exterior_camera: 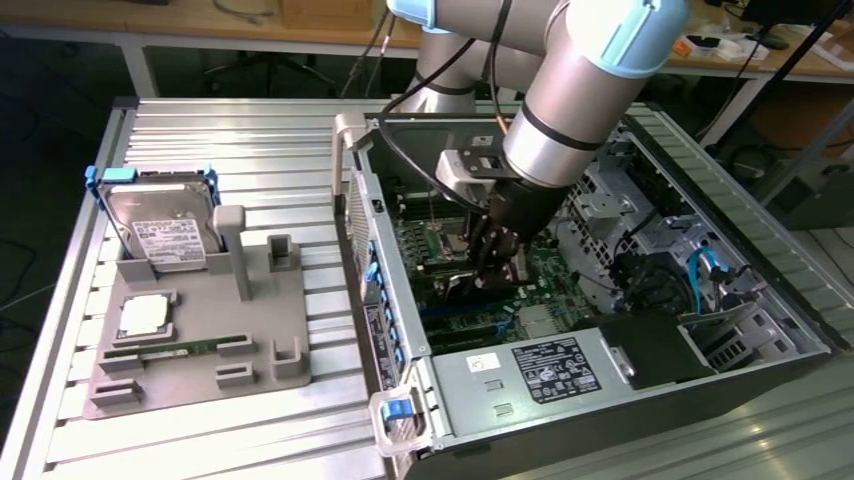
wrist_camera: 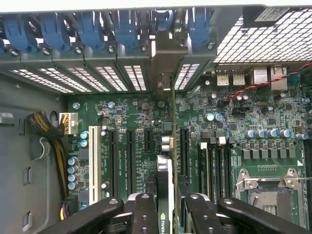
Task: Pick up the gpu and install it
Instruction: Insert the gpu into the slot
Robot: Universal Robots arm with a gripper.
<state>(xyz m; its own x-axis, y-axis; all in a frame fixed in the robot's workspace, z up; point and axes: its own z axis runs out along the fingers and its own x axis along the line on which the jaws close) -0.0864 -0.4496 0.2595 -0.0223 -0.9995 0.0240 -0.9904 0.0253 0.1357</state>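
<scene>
My gripper [exterior_camera: 483, 268] reaches down into the open computer case [exterior_camera: 390, 250], low over the green motherboard [wrist_camera: 126, 112]. It is shut on the gpu [wrist_camera: 164, 161], which I see edge-on between the two black fingers [wrist_camera: 144, 214]. The card stands upright in line with an expansion slot. Its metal bracket [wrist_camera: 163, 68] lies against the rear slot panel, under the row of blue clips [wrist_camera: 87, 29]. In the exterior view the gpu [exterior_camera: 461, 287] is a dark shape just below the fingers. Whether the card sits fully in the slot I cannot tell.
On the table at the exterior view's left, a grey holder [exterior_camera: 200, 350] carries the hard drive in a blue frame [exterior_camera: 160, 225], a processor [exterior_camera: 143, 317] and a green RAM stick [exterior_camera: 180, 349]. Inside the case are a cable bundle [wrist_camera: 46, 131], the processor socket [wrist_camera: 265, 190] and the power supply [exterior_camera: 534, 368].
</scene>
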